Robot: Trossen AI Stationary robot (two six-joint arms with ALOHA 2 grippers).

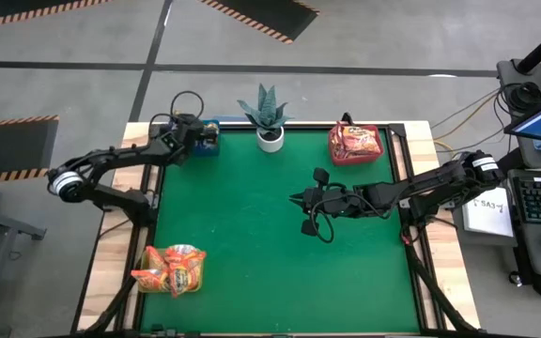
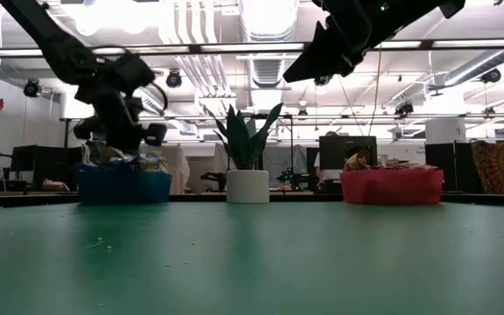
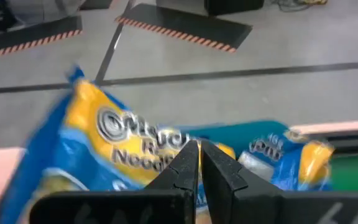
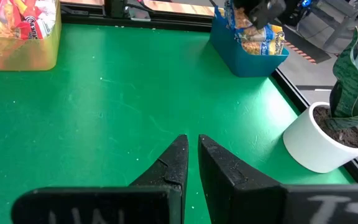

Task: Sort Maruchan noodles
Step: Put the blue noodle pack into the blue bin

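Glossy crinkled blue-and-yellow plastic noodle packets [image 3: 123, 149] fill a smooth blue plastic bin [image 4: 244, 59]; the matt green tabletop [image 1: 252, 235] has pale wooden edges.

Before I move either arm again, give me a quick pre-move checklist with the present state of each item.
1. Left gripper over the blue bin: ok.
2. Left fingers shut, empty: ok.
3. Blue-and-yellow packets inside the blue bin: ok.
4. Right gripper shut, above bare green mat: ok.
5. Potted plant upright, apart from both arms: ok.
6. Loose packets left on the mat: none seen, ok.
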